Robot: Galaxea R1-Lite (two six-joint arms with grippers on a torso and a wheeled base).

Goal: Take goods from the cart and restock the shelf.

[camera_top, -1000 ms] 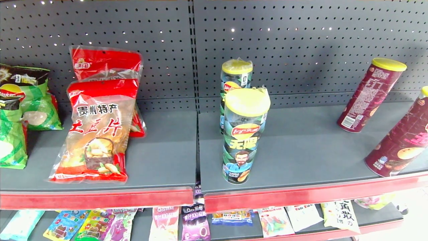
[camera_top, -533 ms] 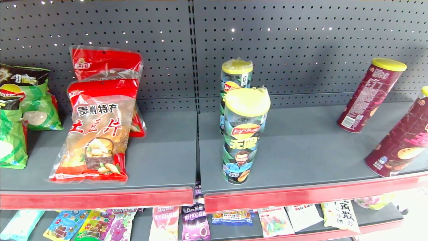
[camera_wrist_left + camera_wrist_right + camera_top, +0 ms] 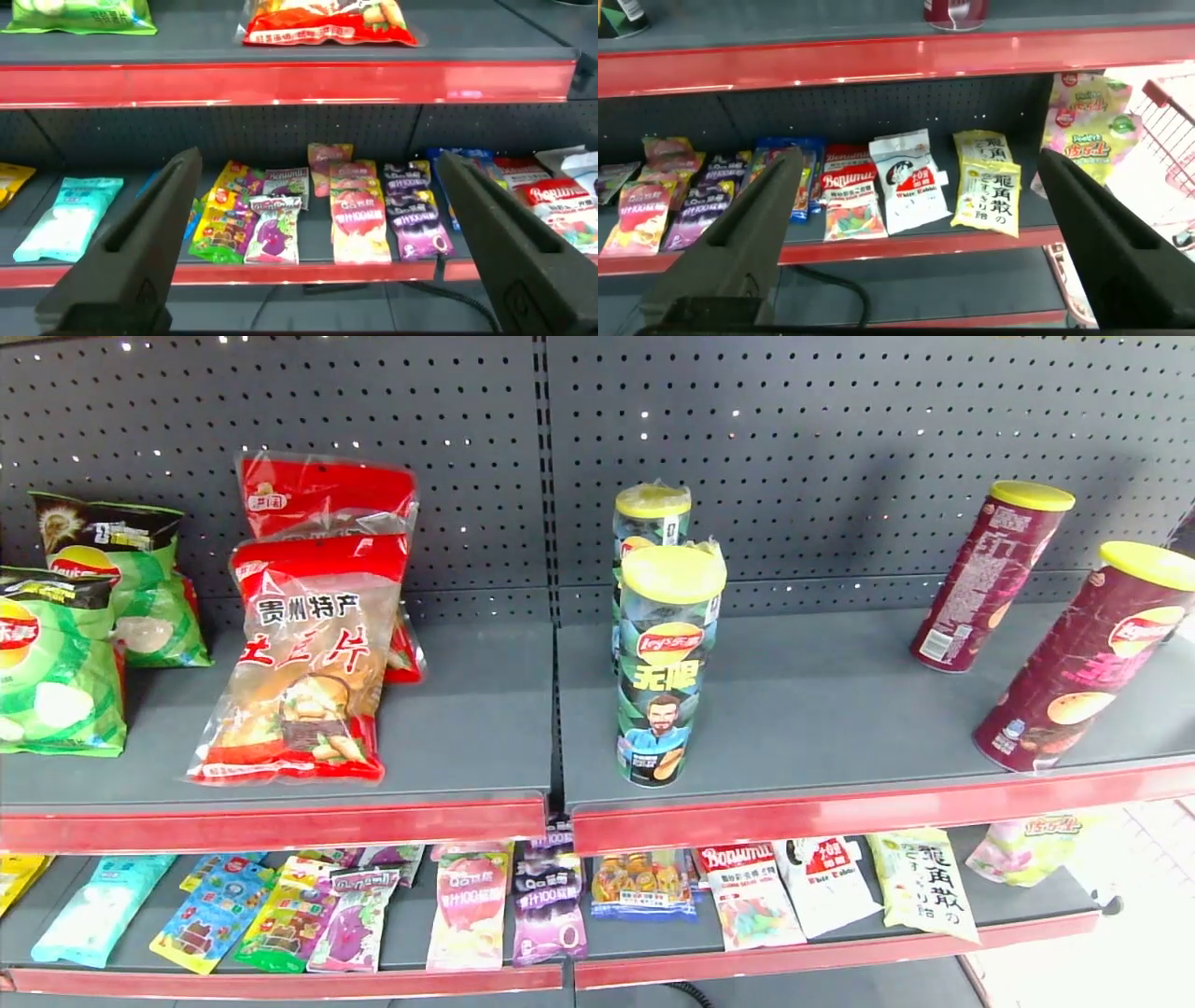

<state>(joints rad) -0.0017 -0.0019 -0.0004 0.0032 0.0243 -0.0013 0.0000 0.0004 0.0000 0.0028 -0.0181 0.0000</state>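
The upper shelf board [image 3: 840, 709] with its red front lip carries two green chip cans [image 3: 665, 663] one behind the other, two maroon cans [image 3: 1074, 663] leaning at the right, red-topped potato chip bags [image 3: 303, 663] and green chip bags [image 3: 56, 663]. My left gripper [image 3: 318, 159] is open and holds nothing; it faces the lower shelf's candy packs [image 3: 271, 229]. My right gripper [image 3: 920, 157] is also open with nothing in it, in front of the white and yellow snack packs [image 3: 901, 182]. A red wire cart [image 3: 1169, 103] shows at the right.
The lower shelf [image 3: 280, 980] is lined with small candy and snack pouches along its front. Bare board lies between the green cans and the maroon cans, and between the red bags and the green cans. A dark cable [image 3: 831, 285] hangs under the lower shelf.
The head camera has pulled back and tilted down, so the whole shelf sits higher and smaller and more of the lower shelf shows. The goods themselves have not moved.
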